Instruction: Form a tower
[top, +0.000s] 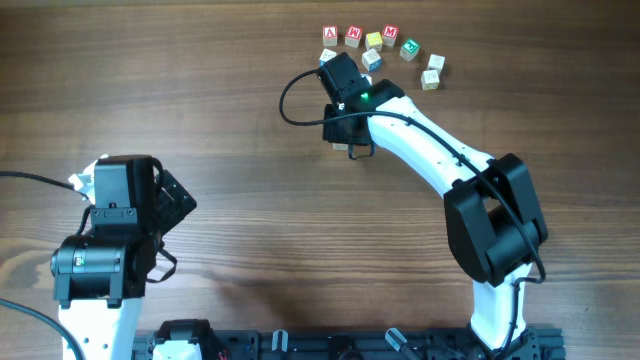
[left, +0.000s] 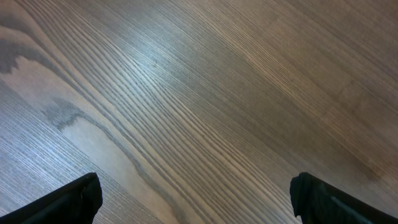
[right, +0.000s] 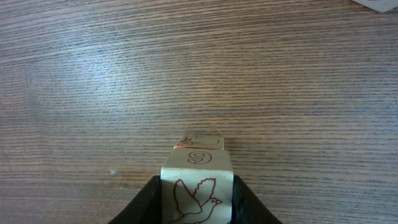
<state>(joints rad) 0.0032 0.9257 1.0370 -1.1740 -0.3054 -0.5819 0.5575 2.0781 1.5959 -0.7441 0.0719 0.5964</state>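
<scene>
My right gripper (right: 198, 190) is shut on a pale wooden cube (right: 198, 180) with a red bird outline and a "9" on it. Just beyond and below it shows a side of a second pale cube (right: 201, 142) with a red edge; together they form the tower. I cannot tell whether the two touch. In the overhead view the right gripper (top: 345, 128) covers this spot, and only a pale corner of the tower (top: 341, 147) peeks out. My left gripper (left: 196, 199) hangs open over bare wood at the left (top: 172, 200), far from the cubes.
Several loose letter cubes (top: 374, 40) lie in a cluster at the back, just beyond the right gripper, some red, one green (top: 409, 47). The right arm (top: 440, 150) stretches diagonally from the front right. A black cable (top: 290, 100) loops left of the gripper.
</scene>
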